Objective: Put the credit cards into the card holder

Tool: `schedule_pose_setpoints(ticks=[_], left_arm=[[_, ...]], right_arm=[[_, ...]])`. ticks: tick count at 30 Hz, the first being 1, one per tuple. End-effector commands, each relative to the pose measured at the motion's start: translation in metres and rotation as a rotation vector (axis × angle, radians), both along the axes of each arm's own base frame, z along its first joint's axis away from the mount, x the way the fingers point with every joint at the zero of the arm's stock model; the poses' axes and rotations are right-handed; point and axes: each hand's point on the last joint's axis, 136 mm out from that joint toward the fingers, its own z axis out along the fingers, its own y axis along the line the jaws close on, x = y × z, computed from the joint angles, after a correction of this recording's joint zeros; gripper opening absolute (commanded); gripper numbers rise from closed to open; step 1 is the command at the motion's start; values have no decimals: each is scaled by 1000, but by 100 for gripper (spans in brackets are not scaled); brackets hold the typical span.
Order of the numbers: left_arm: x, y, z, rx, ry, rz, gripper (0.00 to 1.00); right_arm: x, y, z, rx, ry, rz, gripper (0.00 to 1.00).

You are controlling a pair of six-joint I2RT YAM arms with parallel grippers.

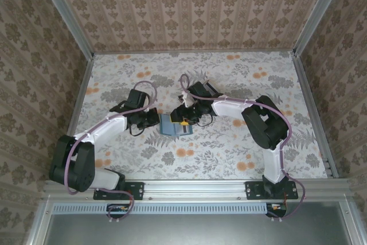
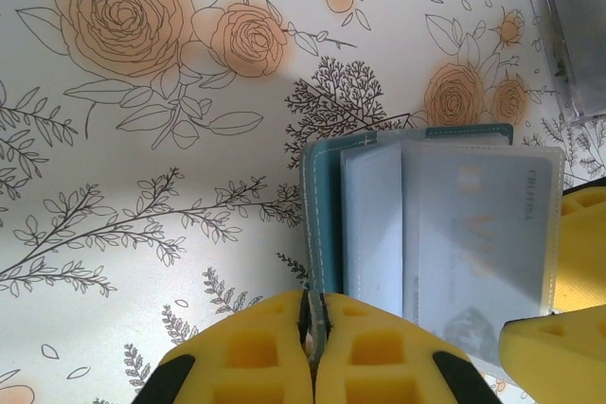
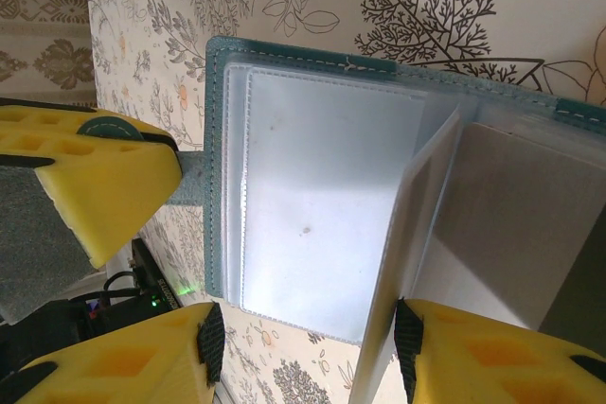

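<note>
Card holder (image 1: 172,125) lies open around the middle of the bench (image 1: 229,153), well off every edge. Left jaws are clamped shut on its teal closing strap. A pale card (image 2: 473,234) sits over the right half. Right jaws are part-way apart at its outer end, and I can't tell if they're pinching it. I'd guess right pushes it leftward.

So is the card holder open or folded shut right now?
Open: the card holder lies spread, clear sleeves exposed, one leaf lifted; the left hand pinches its teal strap.
</note>
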Motion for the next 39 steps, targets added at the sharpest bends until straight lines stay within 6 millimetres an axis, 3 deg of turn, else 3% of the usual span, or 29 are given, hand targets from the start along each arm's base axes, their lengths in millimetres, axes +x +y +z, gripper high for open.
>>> schedule_pose_setpoints(ticks=[1,5,9,17,21,26,33,39], left_arm=[[2,0,7,-28,-11,14,0],[1,1,5,-29,-6,16,0],[-2,4,2,-15,3,18,0],[-10,10,-21,11,56,25,0],[-12,8,-25,8,75,14,29],[-9,17,-14,52,51,19,45],[6,30,14,74,-4,26,46],[33,15,39,28,-63,-14,46]], right_arm=[[3,0,16,1,-38,-1,53],[5,-11,9,-44,-37,-19,50],[8,-35,2,-152,-77,-49,50],[33,-74,24,-174,-141,-126,50],[45,-85,32,-184,-165,-142,50],[62,-104,47,-194,-210,-177,50],[89,-146,74,-244,-303,-245,52],[116,-190,87,-335,-385,-311,52]])
